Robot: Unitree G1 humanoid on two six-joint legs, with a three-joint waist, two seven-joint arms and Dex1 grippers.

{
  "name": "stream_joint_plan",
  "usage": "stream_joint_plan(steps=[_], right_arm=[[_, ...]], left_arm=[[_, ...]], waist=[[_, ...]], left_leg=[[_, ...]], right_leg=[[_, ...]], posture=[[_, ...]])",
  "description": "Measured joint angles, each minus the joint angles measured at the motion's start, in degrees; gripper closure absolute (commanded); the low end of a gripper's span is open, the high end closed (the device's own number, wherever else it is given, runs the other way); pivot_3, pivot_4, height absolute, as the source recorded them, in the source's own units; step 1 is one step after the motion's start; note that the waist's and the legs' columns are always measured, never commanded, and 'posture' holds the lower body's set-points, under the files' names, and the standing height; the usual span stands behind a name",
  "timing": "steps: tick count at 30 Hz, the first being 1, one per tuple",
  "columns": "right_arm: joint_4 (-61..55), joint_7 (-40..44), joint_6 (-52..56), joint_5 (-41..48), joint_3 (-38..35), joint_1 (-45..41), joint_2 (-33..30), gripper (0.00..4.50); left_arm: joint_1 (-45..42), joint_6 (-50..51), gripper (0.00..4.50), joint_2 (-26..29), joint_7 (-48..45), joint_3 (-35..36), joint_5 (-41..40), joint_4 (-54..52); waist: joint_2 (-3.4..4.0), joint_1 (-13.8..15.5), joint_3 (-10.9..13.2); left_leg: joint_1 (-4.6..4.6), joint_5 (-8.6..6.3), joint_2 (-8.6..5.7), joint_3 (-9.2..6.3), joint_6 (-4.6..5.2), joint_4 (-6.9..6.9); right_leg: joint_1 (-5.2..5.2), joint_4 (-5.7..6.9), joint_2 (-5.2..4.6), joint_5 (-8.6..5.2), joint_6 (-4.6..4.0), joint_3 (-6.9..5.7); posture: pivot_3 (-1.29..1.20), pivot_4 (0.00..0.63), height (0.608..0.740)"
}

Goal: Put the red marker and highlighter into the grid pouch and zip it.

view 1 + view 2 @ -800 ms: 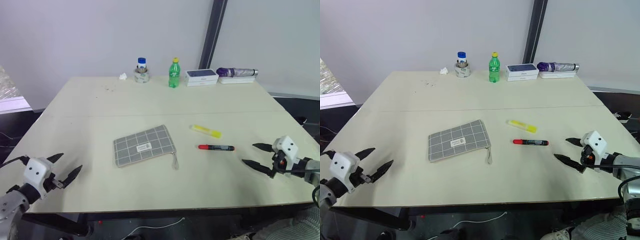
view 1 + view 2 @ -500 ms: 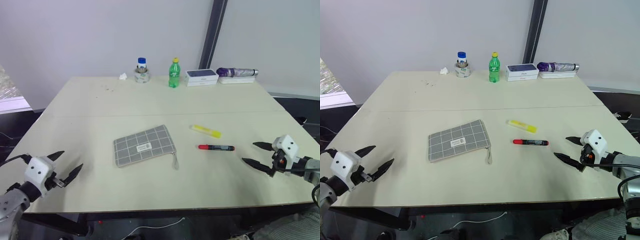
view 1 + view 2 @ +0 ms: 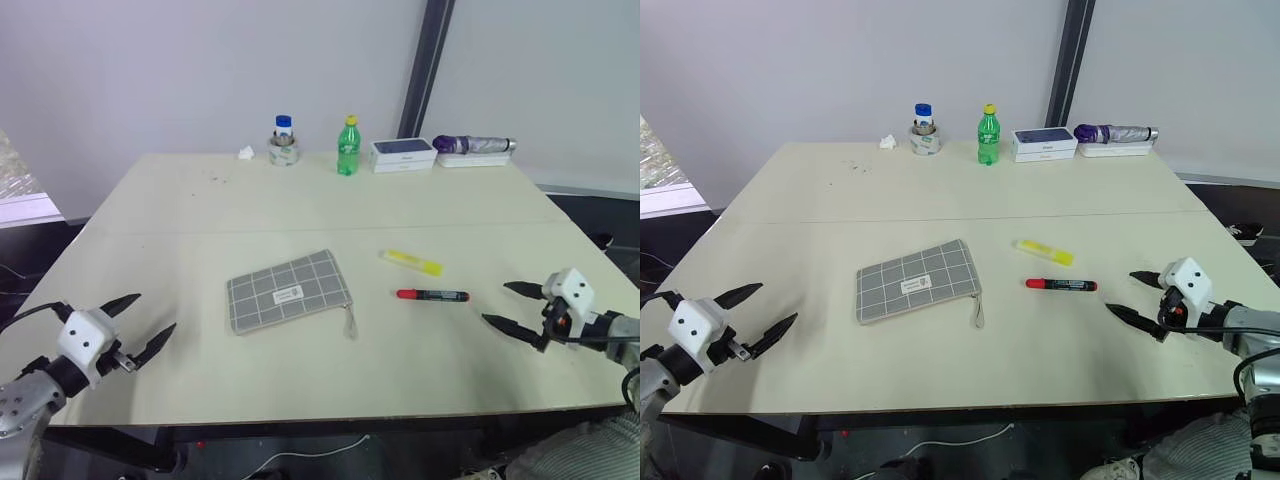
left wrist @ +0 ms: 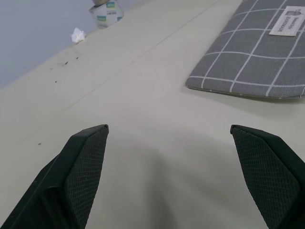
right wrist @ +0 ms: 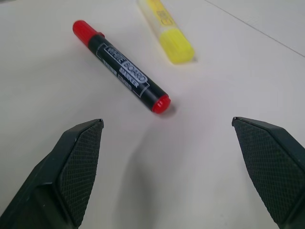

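1. The grid pouch (image 3: 289, 291) is a flat grey fabric rectangle crossed by white grid lines, with a small white label on its face. It lies slightly askew near the middle of the bench (image 3: 300, 205), a short pull cord (image 3: 350, 322) trailing from its corner nearest the right edge of the bench.
2. The highlighter (image 3: 411, 262) is short, stubby and bright yellow. It lies flat between the pouch and the right edge of the bench, apart from the pouch.
3. The red marker (image 3: 432, 295) has a dark black barrel with white lettering and red at both ends. It lies flat just beside the highlighter, on the side towards the front edge, not touching it.
4. The left claw (image 3: 134, 325) hovers near the front left corner of the bench, fingers spread wide and empty, aimed at the pouch.
5. The right claw (image 3: 510, 307) hovers near the right edge, fingers spread wide and empty, aimed at the marker.
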Motion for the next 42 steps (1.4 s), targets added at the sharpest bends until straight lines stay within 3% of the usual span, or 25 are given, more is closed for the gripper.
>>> stream_joint_plan(steps=[3, 10, 18, 25, 42], right_arm=[[-1.5, -0.3, 1.3, 0.1, 0.1, -0.1, 0.3, 0.84], [-12.6, -2.3, 6.9, 0.8, 2.5, -1.5, 5.4, 4.48], [-18.0, -11.9, 7.5, -7.0, 16.1, -9.0, 19.6, 4.48], [-9.9, -24.1, 6.3, -17.6, 22.3, -14.6, 26.9, 4.48], [2.0, -28.0, -2.3, -27.0, 29.4, -23.2, 30.6, 4.48]], left_arm=[[-0.5, -1.5, 0.15, 0.0, 0.0, -0.2, 1.2, 0.7], [-2.5, -9.1, 0.15, 1.4, 0.5, -3.2, 8.6, 3.6], [-10.1, -23.1, 0.15, 5.1, 5.5, -11.4, 23.3, 10.0], [-16.3, -32.6, 0.15, 7.4, 9.0, -18.2, 31.0, 19.8], [-30.6, -44.3, 0.15, 5.7, 14.7, -29.5, 36.5, 34.7]], waist=[[0.00, 0.0, 0.0], [0.00, -0.1, 0.0], [0.00, 0.1, 0.0], [0.02, 0.0, 0.0], [0.08, 0.2, 0.0]], left_leg=[[0.00, 0.00, 0.00, 0.00, 0.00, 0.00], [0.01, 0.00, 0.02, -0.02, 0.00, -0.01], [-0.07, 0.01, -0.02, -0.02, -0.01, -0.07], [-0.08, 0.03, -0.06, 0.01, -0.04, -0.06], [-0.05, 0.05, -0.15, 0.02, -0.06, 0.00]], right_leg=[[0.00, 0.00, 0.00, 0.00, 0.00, -0.01], [-0.02, 0.01, 0.05, 0.00, 0.00, 0.00], [-0.15, 0.02, 0.04, 0.00, 0.00, 0.00], [-0.23, 0.14, 0.06, 0.00, 0.00, 0.00], [-0.20, 0.24, 0.06, 0.00, 0.01, -0.01]], posture=[[0.00, 0.150, 0.740], [0.00, 0.150, 0.740], [0.00, 0.150, 0.740], [0.00, 0.150, 0.740], [0.00, 0.150, 0.740]])
